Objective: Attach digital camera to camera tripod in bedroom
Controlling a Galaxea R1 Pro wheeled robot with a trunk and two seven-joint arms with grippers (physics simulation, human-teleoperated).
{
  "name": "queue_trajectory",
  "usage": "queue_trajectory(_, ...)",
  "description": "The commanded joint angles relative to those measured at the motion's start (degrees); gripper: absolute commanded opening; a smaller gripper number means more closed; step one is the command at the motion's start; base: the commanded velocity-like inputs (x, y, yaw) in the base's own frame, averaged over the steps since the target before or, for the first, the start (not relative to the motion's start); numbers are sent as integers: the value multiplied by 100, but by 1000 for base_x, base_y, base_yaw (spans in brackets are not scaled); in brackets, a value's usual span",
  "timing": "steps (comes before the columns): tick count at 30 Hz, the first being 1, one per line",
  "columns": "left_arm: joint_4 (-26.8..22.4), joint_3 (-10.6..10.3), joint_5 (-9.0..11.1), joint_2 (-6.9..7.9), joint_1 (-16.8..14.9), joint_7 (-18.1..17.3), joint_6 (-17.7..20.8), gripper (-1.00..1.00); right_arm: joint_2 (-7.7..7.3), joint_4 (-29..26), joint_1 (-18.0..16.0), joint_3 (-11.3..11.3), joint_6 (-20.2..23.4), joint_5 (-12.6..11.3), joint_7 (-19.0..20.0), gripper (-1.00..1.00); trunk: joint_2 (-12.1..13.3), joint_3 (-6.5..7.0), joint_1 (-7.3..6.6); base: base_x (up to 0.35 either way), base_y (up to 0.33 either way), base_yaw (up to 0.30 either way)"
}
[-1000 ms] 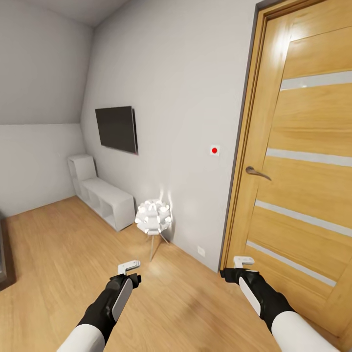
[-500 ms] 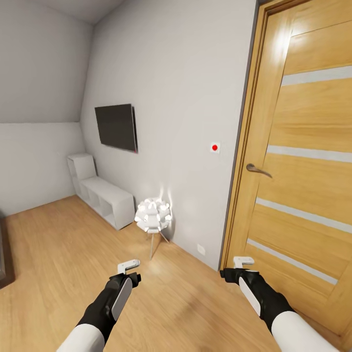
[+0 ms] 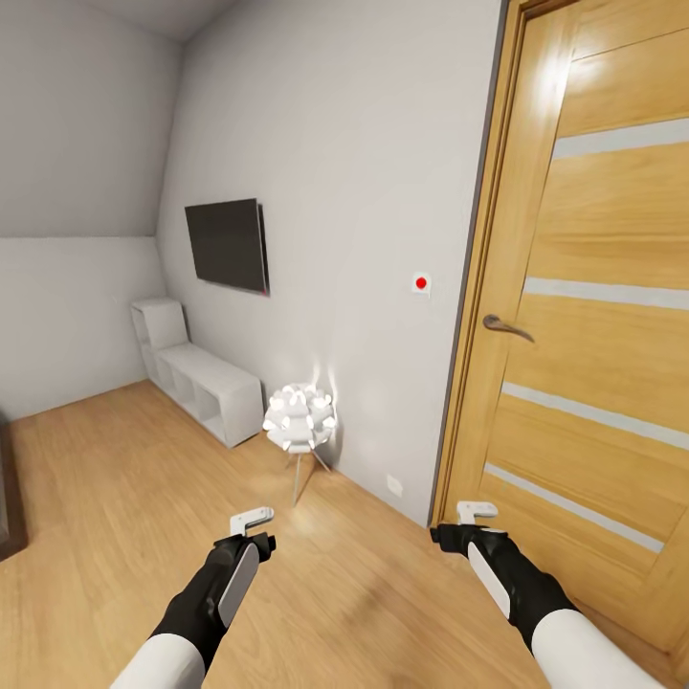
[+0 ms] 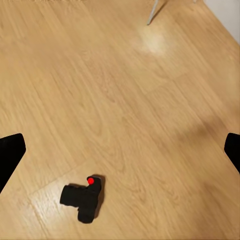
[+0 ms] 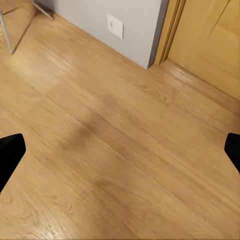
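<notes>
The digital camera [image 4: 83,196], small and black with a red dot on top, lies on the light wood floor in the left wrist view, below my left gripper [image 4: 120,152]. That gripper is open, with only its dark fingertips [image 4: 10,156] at the frame's edges and nothing between them. In the head view my left gripper [image 3: 252,522] and right gripper [image 3: 476,512] hang side by side above the floor. The right gripper [image 5: 120,152] is open over bare floorboards. The camera tripod is out of view.
A wooden door [image 3: 593,316] with a lever handle [image 3: 505,327] stands close on the right. On the grey wall hangs a dark TV [image 3: 228,244]; below it a low white shelf [image 3: 196,383] and a white ball-cluster lamp [image 3: 300,421] on thin legs. Dark furniture edge [image 3: 8,498] at far left.
The head view has shifted slightly, so the wall, TV and door sit a little higher in the picture. Both arms hold the same pose.
</notes>
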Motion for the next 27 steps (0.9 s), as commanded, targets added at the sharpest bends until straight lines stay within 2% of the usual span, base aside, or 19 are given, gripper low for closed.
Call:
queue_trajectory(1, -9, 11, 55, -4, -3, 35, 15, 100, -9, -9, -4, 47, -1, -61, -55, 100, -46, -25, 23, 0, 0, 0)
queue_trajectory(8, 72, 45, 79, -1, -3, 27, 7, 100, 15, 254, -3, 50, -449, -61, -55, 100, -327, -151, 177, 0, 0, 0)
queue_trajectory(12, 73, 46, 82, -4, -3, 27, 6, 100, 23, 308, -3, 49, -532, -65, -49, 100, -487, -223, 264, 0, 0, 0)
queue_trajectory(27, 72, 46, 81, -4, -3, 27, 6, 100, 22, 314, -3, 49, -497, -48, -51, 100, -1089, -492, 594, 0, 0, 0)
